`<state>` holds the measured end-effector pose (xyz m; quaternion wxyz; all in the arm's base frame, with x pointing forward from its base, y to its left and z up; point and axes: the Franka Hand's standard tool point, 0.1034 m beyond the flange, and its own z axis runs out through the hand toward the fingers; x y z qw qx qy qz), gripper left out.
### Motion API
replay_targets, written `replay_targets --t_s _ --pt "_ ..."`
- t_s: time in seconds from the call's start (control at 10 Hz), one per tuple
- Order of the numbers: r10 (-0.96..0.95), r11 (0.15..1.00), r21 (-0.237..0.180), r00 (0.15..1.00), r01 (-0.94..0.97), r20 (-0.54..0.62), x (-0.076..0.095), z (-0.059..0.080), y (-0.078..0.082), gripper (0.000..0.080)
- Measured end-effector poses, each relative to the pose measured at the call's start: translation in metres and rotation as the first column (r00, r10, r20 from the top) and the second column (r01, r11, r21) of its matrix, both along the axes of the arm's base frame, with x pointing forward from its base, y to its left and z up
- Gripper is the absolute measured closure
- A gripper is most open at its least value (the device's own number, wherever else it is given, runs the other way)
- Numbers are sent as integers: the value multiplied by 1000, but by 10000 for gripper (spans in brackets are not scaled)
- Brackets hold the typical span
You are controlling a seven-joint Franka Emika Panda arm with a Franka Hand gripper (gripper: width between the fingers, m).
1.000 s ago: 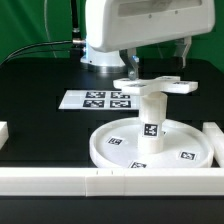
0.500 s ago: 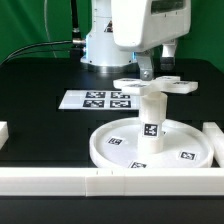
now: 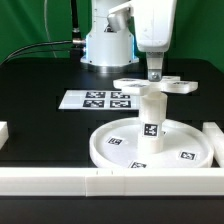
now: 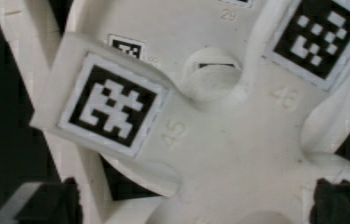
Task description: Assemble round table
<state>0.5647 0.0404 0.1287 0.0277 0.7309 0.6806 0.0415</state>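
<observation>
The Panda arm [image 3: 150,25] is showing smooth, glossy white rounded casings above a broad white base [image 3: 105,48]. A black cable [image 3: 40,46] is running toward that base. The gripper [image 3: 154,74] is showing dark grey fingers [image 4: 39,200].

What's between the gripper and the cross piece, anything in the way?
Nothing visible. The open gripper hangs just above the cross-shaped piece, which sits on the cylinder standing in the round disc. The wrist view shows that piece, the disc, white rails and the gripper fingers.

bright, even light; faint sheen on the black desk [image 3: 40,75]; coarse exterior view; wrist view soft and blurred close up.
</observation>
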Motion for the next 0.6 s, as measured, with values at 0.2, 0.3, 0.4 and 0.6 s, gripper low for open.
replay_targets --t_s 0.2,0.3,0.4,0.6 --pt "127 992 -24 992 -127 -12 -6 -4 -1 150" --pt "245 969 -41 969 -245 -19 -7 -6 -4 150" --pt "259 965 -45 966 -259 -21 -7 -6 -6 150" --pt "255 965 -49 967 -256 -23 -8 -7 -7 150"
